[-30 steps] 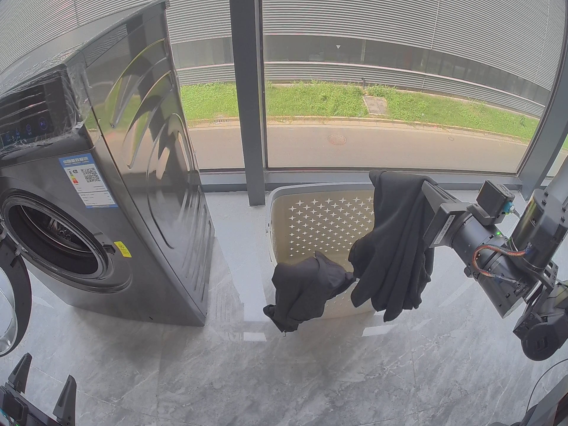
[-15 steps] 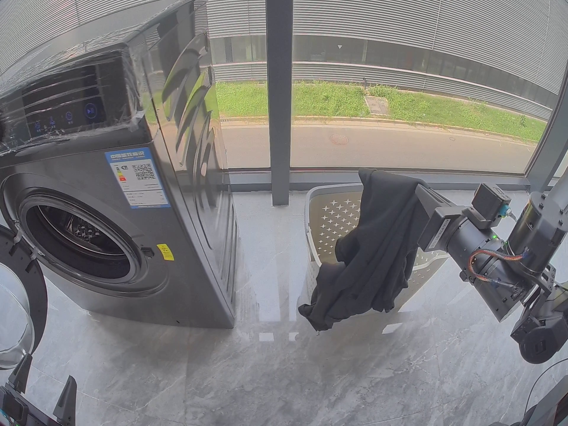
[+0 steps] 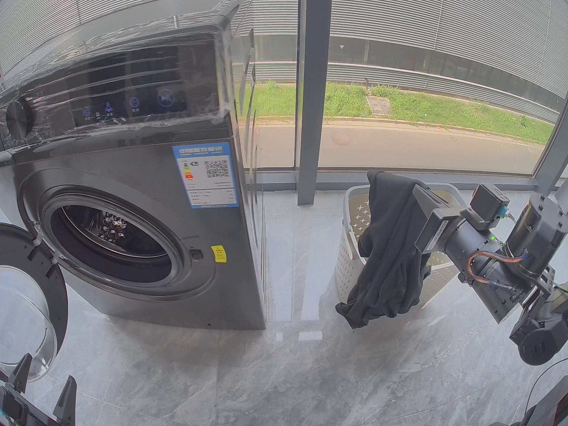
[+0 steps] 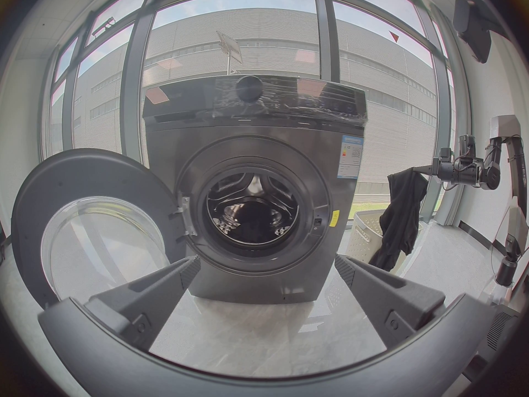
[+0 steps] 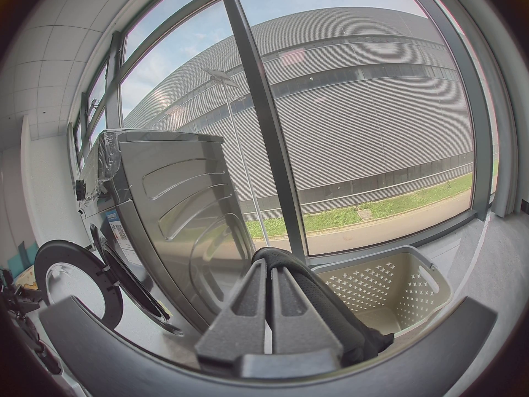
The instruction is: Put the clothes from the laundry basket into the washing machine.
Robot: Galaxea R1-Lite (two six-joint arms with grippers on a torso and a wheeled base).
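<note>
The left gripper (image 3: 47, 371) is hanging low, fingers (image 4: 386, 299) spread wide, empty. The grey front-loading washing machine (image 3: 225, 279) is standing with its round door (image 3: 29, 303) open. The right gripper (image 5: 270, 268), fingers (image 5: 242, 304) clamped, is holding a dark cloth garment (image 3: 390, 255) over the cream perforated laundry basket (image 3: 349, 249) rim; transfer is underway, likely calling for a leftward carry into the drum (image 3: 112, 244).

Floor (image 3: 355, 380): grey marbled tile, glossy. Standing on it: washing machine (image 3: 142, 167) at left (round door (image 3: 26, 309) swung open, drum mouth exposed). A white perforated laundry basket (image 3: 348, 249) stands upright to the machine's right, near it but not touching.
</note>
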